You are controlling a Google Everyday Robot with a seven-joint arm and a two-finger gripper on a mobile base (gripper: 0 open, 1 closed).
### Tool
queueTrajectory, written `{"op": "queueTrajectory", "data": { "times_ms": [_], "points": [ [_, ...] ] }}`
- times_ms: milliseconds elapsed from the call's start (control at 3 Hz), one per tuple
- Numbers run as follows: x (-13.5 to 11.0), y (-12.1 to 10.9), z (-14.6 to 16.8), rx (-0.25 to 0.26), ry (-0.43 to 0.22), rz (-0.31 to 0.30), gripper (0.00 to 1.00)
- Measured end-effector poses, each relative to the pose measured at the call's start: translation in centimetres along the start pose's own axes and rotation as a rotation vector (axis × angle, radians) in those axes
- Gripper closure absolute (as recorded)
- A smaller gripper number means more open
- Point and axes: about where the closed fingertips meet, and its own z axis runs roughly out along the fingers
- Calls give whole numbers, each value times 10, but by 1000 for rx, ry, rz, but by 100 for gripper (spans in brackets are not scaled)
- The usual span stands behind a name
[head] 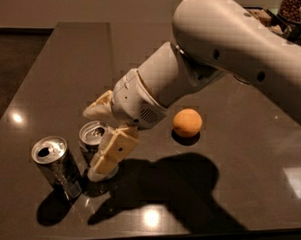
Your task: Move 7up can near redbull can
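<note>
The 7up can, short with a silver top, stands upright on the dark table. The redbull can, taller and slim, stands just left of it and slightly nearer the front edge; a narrow gap separates them. My gripper comes in from the upper right and straddles the 7up can. One cream finger lies behind the can and the other in front and right of it, its tip well above the table. The jaws stand open, with the can top showing between them.
An orange ball lies on the table right of the gripper, under my white arm. Containers with dark contents stand at the far right corner. The table's front edge runs close below the cans.
</note>
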Motion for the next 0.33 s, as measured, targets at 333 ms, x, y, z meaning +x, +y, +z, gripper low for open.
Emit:
{"op": "queueTrajectory", "data": {
  "times_ms": [333],
  "points": [
    [0, 0, 0, 0, 0, 0, 0]
  ]
}}
